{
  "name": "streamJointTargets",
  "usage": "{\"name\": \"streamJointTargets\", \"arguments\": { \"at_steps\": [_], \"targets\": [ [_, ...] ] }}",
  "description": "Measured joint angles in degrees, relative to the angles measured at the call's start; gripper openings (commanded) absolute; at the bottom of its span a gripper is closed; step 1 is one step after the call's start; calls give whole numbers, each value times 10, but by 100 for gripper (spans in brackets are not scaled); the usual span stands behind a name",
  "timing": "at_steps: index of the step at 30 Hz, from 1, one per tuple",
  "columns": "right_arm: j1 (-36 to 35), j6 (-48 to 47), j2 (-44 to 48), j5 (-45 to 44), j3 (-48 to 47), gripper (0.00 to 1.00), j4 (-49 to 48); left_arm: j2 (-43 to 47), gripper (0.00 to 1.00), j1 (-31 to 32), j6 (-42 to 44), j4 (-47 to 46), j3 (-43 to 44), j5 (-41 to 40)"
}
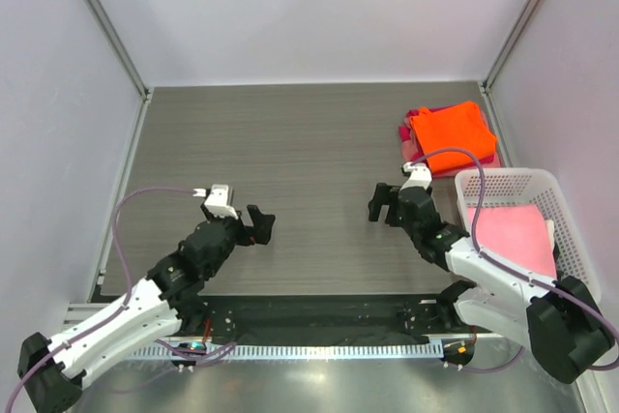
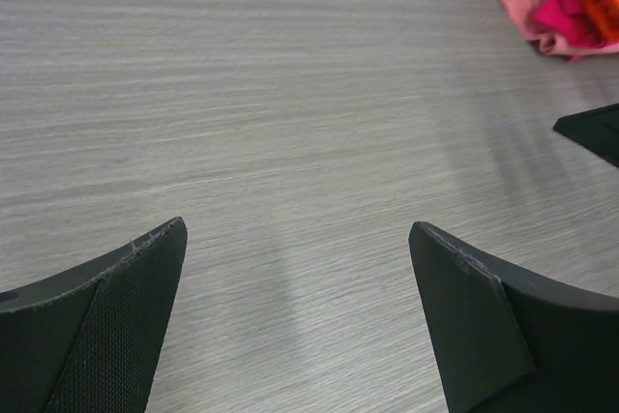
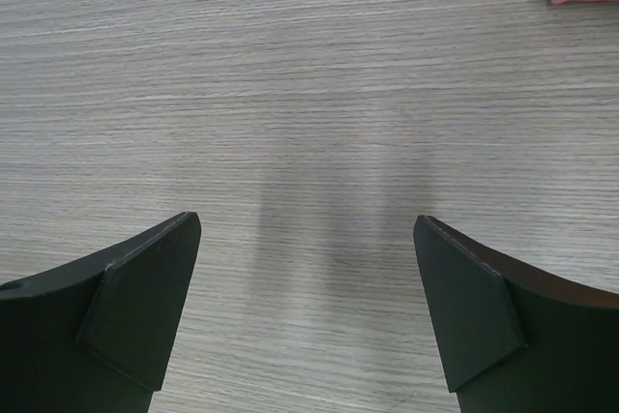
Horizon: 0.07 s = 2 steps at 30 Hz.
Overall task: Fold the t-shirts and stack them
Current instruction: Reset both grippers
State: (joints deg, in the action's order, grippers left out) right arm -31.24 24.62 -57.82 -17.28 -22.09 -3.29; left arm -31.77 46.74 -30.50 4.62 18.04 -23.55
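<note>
While both arms hang low over the grey table (image 1: 309, 142), the left gripper (image 1: 257, 224) has its two fingers spread wide with nothing between them. The right gripper (image 1: 384, 202) is spread wide too, and it holds nothing. The two grippers are well apart, near the middle of the table, and both wrist views show only bare grey table between the black fingers (image 2: 116, 307). The orange t-shirt (image 1: 450, 132) lies folded on top of the magenta-red t-shirt (image 1: 410, 134) in the far right corner, close to the right wall (image 1: 571, 65). Just in front of that pile sits the white basket (image 1: 513, 177), right at the table's right edge, and the pink t-shirt (image 1: 513, 234) lies flat inside it. The right arm reaches out beside the basket. From the grippers to the back wall (image 1: 309, 16), and across to the left wall (image 1: 48, 94), the table top is open. The pile's edge peeks in at the top right corner of both wrist views.
</note>
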Motion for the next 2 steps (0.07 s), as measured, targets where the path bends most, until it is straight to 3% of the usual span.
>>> {"name": "streamJointTargets", "arguments": {
  "at_steps": [2],
  "targets": [
    [0,2,7,0,6,98,-3,16,98,0,0,-1,-5,0]
  ]
}}
